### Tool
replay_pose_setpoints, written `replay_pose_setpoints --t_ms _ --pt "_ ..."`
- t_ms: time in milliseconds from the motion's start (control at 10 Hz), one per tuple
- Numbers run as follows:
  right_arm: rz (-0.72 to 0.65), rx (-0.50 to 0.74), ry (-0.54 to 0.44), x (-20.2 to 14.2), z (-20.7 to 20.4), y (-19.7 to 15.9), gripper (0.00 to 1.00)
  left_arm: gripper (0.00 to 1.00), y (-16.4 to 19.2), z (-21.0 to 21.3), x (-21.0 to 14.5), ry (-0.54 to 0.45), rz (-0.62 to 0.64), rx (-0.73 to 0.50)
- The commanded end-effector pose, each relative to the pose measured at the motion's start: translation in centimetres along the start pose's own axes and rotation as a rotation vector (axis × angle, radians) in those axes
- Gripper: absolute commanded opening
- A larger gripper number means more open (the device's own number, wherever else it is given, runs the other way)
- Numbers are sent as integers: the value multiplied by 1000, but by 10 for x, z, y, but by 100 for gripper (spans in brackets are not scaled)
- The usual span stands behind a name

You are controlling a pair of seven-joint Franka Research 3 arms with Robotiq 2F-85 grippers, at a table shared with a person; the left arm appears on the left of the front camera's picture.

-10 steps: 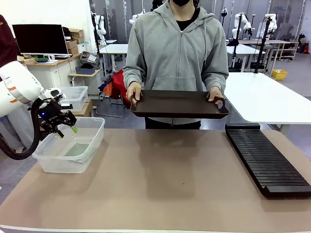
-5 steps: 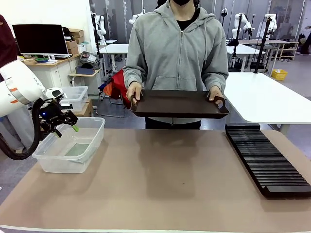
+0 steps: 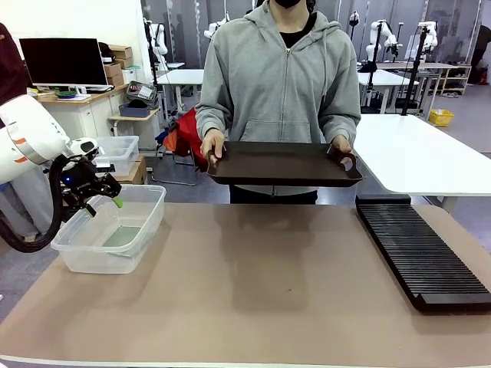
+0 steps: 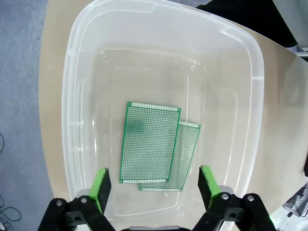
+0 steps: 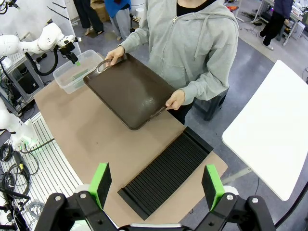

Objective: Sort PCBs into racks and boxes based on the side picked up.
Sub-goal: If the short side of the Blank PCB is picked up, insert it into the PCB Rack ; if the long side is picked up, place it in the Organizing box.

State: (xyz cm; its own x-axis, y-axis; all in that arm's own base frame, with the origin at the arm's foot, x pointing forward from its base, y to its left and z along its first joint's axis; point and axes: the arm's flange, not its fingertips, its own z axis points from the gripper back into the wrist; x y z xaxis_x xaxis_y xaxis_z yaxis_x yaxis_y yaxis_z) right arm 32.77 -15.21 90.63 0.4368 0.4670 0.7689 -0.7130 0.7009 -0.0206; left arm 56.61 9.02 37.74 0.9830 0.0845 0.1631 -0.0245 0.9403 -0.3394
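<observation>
Left pincer (image 4: 153,185) wider, empty.

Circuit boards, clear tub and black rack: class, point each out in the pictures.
circuit boards (image 4: 150,144), left wrist view, middle of the upper board.
clear tub (image 3: 149,217), front view, its near right wall.
black rack (image 3: 418,253), front view, its slotted middle.

We list two green PCBs (image 4: 156,147), flat and overlapping, inside the clear box (image 4: 77,57) at bench left; the slotted black rack (image 3: 420,253) lies at bench right.
</observation>
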Motion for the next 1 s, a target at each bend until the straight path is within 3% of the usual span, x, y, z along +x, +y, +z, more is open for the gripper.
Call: replay_pose_setpoints --t_ms 0,300,500,700,900 --pt "5 20 -7 -2 -1 3 100 96 2 0 2 -4 11 -10" --pt "5 20 -7 -2 -1 3 100 96 -9 19 0 28 -32 -18" --pt "5 20 -7 -2 -1 3 100 96 -9 77 5 73 -204 -11" --pt "5 20 -7 -2 -1 3 100 96 -19 138 8 35 -319 -28" --pt "5 20 -7 -2 -1 3 100 96 -30 208 6 -42 -518 -87"
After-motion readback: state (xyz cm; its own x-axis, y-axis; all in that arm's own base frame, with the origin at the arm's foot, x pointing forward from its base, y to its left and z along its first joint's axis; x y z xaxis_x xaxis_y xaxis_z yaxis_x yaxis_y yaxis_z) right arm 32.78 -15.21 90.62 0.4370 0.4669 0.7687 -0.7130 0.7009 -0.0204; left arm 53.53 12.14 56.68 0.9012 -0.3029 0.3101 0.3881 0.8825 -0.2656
